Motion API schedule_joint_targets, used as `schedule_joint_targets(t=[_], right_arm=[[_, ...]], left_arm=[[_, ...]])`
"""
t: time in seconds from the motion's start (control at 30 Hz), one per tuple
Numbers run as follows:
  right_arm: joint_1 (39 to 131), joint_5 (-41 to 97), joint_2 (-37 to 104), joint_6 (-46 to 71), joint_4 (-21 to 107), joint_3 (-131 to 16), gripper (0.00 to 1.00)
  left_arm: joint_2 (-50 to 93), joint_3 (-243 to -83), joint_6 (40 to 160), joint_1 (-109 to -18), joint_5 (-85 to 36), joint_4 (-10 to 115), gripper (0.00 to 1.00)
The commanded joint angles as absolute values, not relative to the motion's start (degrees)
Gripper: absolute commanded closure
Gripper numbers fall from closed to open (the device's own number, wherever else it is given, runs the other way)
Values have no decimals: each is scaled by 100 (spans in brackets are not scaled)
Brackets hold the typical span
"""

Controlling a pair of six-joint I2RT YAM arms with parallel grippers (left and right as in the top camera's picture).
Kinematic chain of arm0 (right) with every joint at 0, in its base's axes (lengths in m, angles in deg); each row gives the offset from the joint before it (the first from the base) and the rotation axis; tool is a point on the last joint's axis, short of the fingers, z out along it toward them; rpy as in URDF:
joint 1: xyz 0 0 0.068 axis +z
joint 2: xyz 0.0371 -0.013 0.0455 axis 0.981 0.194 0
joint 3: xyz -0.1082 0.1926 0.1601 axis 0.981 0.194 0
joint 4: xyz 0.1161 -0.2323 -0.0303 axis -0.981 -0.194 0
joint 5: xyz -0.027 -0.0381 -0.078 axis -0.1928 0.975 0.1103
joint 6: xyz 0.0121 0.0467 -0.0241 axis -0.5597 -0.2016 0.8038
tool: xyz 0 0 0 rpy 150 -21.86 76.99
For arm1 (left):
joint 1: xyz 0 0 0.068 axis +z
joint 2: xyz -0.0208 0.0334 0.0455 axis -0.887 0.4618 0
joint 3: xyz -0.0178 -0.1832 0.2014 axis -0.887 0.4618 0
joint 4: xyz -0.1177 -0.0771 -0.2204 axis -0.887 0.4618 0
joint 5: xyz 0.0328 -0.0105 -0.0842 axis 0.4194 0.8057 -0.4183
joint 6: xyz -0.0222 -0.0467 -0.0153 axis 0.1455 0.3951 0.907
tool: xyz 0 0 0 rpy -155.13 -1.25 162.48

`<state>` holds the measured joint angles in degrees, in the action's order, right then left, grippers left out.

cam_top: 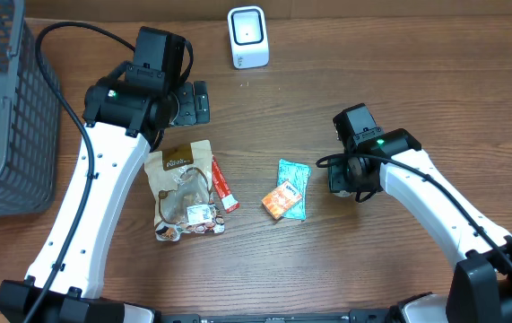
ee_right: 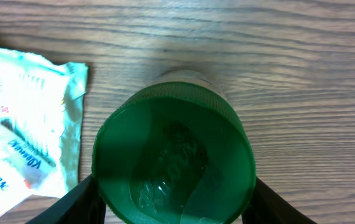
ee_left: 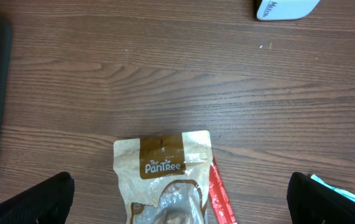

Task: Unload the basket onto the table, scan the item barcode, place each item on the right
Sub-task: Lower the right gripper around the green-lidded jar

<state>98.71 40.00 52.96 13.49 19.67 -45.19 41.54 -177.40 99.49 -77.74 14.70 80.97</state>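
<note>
A round green container (ee_right: pixel 174 165) fills the right wrist view, and my right gripper (ee_right: pixel 174 202) is shut on it, a black finger pressing each side. From overhead only a pale, whitish edge of that container (cam_top: pixel 338 178) shows under the right gripper (cam_top: pixel 347 172), low over the table at the right. The white barcode scanner (cam_top: pixel 247 36) stands at the back centre; its base (ee_left: pixel 286 9) shows at the top of the left wrist view. My left gripper (ee_left: pixel 180 202) hangs wide open above a brown snack bag (ee_left: pixel 165 171), holding nothing.
The brown snack bag (cam_top: pixel 182 193) and a red stick packet (cam_top: pixel 224 187) lie left of centre. A teal packet (cam_top: pixel 295 184) with an orange box (cam_top: pixel 282 200) on it lies just left of the right gripper. A grey mesh basket (cam_top: pixel 4 117) stands at the far left.
</note>
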Motion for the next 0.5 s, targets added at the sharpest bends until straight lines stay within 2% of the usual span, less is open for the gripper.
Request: schedule_joint_targets(t=[0.0, 0.27, 0.33, 0.47], right_arm=[[9869, 3539, 5366, 1576, 1965, -4637, 50], [9869, 3198, 5366, 1594, 1963, -4637, 50], [9869, 3204, 5366, 1594, 1965, -4637, 30], [9867, 3209, 5366, 1596, 1987, -4637, 10]], left_arm=[[4138, -17816, 9842, -7763, 1546, 8093, 0], [4136, -17816, 9842, -7763, 1548, 8093, 0], [4136, -17816, 9842, -7763, 1546, 8093, 0], [4138, -17816, 9842, -7763, 1548, 8093, 0]])
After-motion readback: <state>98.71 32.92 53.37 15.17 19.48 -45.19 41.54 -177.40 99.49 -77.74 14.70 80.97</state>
